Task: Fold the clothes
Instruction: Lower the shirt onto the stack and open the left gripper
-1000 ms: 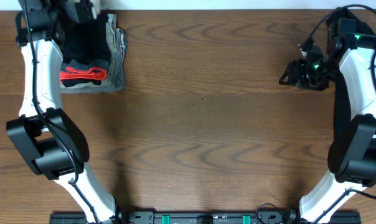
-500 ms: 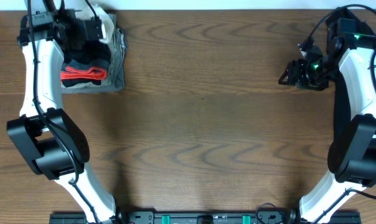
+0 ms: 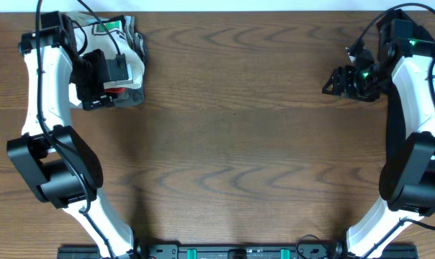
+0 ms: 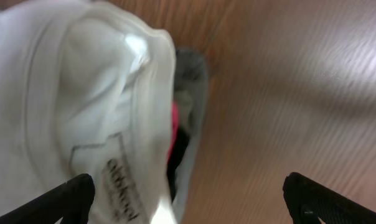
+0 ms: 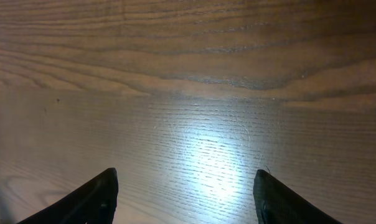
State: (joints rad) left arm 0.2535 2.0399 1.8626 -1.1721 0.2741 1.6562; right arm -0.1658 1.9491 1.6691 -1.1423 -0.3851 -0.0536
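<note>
1. Where the counter (image 3: 232, 144) reaches its far left corner sits a pile of clothes (image 3: 137, 93), and everything else places itself against that pile.
2. On top of the pile lies a white shirt (image 4: 82, 93), bunched up, with a small dark print showing near its lower edge.
3. Under the shirt, at the pile's right edge, a grey garment (image 4: 197, 71) sticks out, with a red strip (image 4: 174, 124) and some black cloth (image 4: 178, 155) tucked between the two.
4. Right above the pile hangs the left gripper (image 4: 189, 180), fingers spread wide and released. The white shirt runs down past its left finger, but nothing is pinched between the fingers.
5. Well apart from the pile, across the counter on the far right, the right gripper (image 5: 185, 172) also has its fingers spread, holding nothing, with only bare wood under it.
</note>
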